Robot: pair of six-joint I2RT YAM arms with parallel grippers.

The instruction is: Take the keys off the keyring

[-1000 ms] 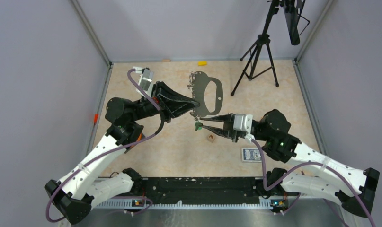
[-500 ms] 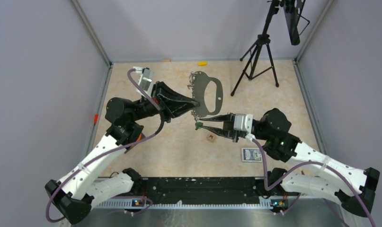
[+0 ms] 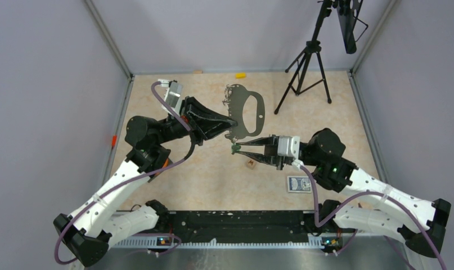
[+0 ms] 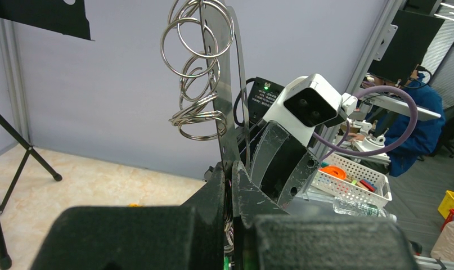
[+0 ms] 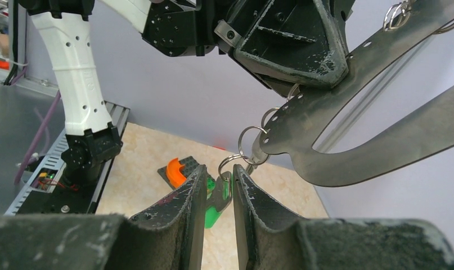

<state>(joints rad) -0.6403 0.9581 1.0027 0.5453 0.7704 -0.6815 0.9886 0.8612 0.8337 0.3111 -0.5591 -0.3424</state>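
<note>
Left claw (image 3: pixel 232 121) is clamped tight on the keyring (image 3: pixel 260 126) by its edge, holding it aloft over the middle of the bench (image 3: pixel 213 174) so its small rings (image 4: pixel 199 84) hang free, while the right claw's fingers are parted around the green key (image 5: pixel 212 211) dangling just below, likely to pull it off.

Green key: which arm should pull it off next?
Right. The right gripper is still part open at the green key, which hangs from a small split ring on the keyring. The left gripper is clamped on the keyring, so it should just brace.
</note>
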